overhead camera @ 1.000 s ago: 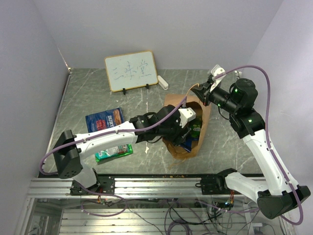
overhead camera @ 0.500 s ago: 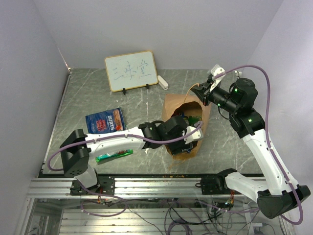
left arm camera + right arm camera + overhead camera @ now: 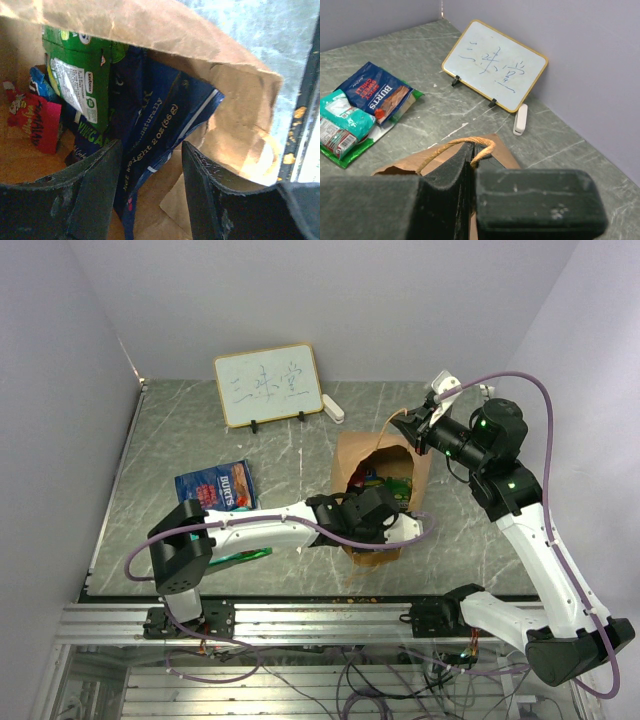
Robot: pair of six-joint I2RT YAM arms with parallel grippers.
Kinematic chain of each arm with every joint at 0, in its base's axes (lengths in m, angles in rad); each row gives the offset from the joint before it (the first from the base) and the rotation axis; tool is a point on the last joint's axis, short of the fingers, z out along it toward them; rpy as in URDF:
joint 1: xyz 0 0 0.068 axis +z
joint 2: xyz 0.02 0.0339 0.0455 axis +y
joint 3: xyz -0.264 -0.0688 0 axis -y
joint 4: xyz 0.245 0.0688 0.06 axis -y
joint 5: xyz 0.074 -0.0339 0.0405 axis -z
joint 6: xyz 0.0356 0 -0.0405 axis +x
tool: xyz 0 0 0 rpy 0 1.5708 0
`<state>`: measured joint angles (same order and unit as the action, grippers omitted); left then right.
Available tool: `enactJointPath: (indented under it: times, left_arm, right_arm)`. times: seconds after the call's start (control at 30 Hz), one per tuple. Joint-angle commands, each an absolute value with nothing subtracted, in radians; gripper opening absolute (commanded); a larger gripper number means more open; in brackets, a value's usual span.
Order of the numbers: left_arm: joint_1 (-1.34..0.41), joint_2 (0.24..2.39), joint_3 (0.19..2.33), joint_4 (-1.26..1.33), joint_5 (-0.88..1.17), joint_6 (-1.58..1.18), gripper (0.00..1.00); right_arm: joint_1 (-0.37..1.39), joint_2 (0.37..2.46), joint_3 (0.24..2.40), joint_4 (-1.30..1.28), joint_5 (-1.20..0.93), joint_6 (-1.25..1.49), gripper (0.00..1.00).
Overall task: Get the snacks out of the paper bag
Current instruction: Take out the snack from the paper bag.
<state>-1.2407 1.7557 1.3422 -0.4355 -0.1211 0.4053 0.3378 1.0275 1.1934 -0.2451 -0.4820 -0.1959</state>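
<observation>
The left claw (image 3: 151, 155), half open and empty, straddles a blue packet (image 3: 160, 115), probably light, crinkly and slippery; pinch its flat edge. The right claw (image 3: 472, 159) is clamped on the paper bag (image 3: 405, 162) handle (image 3: 454, 144).

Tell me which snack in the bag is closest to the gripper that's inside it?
The dark blue shiny packet, showing right between the jaws of the left gripper. The green packet and the red-pink packet sit deeper inside the brown paper bag.
</observation>
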Motion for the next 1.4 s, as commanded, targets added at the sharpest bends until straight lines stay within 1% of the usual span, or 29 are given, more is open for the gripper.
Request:
enactJointPath:
  times: [0.0,0.2,0.23,0.27,0.43,0.57,0.67,0.87,1.07,1.2,1.37]
  left_arm:
    - [-1.244,1.799,1.388,-0.463,-0.188,0.446,0.6]
    - [-1.244,1.813,1.403,-0.507,-0.157,0.4,0.63]
    - [-1.244,1.816,1.399,-0.508,-0.163,0.397,0.62]
    - [-1.244,1.821,1.398,-0.506,-0.169,0.395,0.6]
    - [-1.244,1.837,1.462,-0.544,-0.181,0.355,0.34]
    - [-1.244,1.806,1.478,-0.557,-0.163,0.3,0.18]
    - [-1.244,1.766,1.482,-0.566,-0.163,0.248,0.08]
    - [-1.244,1.656,1.461,-0.567,-0.221,0.124,0.07]
    - [-1.244,1.512,1.448,-0.515,-0.254,0.024,0.07]
    - [-1.243,1.478,1.484,-0.509,-0.287,-0.02,0.07]
    - [-1.243,1.488,1.605,-0.554,-0.349,-0.078,0.07]
  right_arm:
    - [0.34,1.016,1.219,-0.205,-0.473,-0.199,0.0]
    - [0.339,1.015,1.215,-0.197,-0.471,-0.201,0.0]
    - [0.34,1.016,1.215,-0.196,-0.472,-0.201,0.0]
    - [0.339,1.016,1.215,-0.193,-0.471,-0.201,0.0]
    - [0.34,1.009,1.205,-0.184,-0.474,-0.199,0.0]
    - [0.339,1.001,1.202,-0.18,-0.464,-0.198,0.0]
    - [0.34,0.996,1.197,-0.174,-0.451,-0.199,0.0]
    - [0.339,1.001,1.203,-0.191,-0.379,-0.183,0.0]
    - [0.34,0.992,1.19,-0.194,-0.374,-0.176,0.0]
    - [0.34,0.986,1.181,-0.194,-0.383,-0.17,0.0]
    - [0.34,0.983,1.172,-0.192,-0.378,-0.167,0.0]
